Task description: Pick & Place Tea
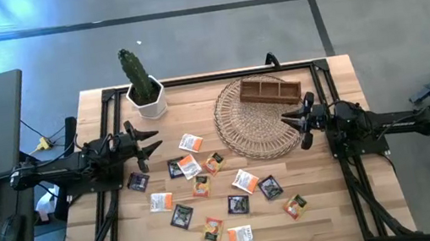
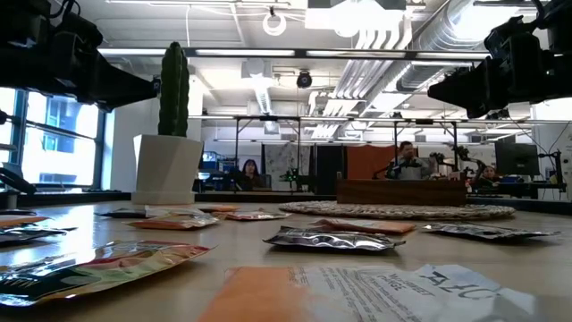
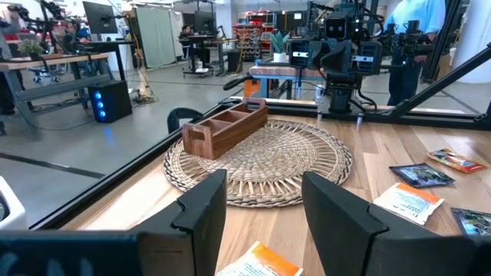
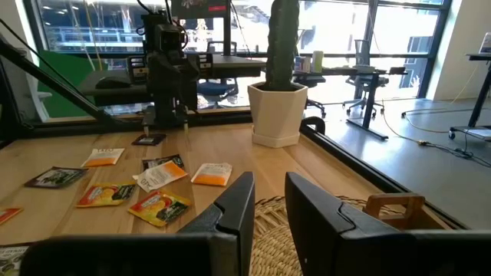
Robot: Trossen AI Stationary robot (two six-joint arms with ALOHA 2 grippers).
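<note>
Overhead, sachets (image 1: 208,186) scattered, both tools empty

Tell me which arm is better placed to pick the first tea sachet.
Probably the left: its open pincer hangs beside an orange-and-white sachet, while the right pincer, also open, hangs over the wicker mat, where no sachet lies.

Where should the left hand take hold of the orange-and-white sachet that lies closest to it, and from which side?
The orange-and-white sachet lies flat on the table, clear of its neighbours. Probably best to bring the open left hand straight down from above, pinching across one free edge, since nothing stands up to grip.
</note>
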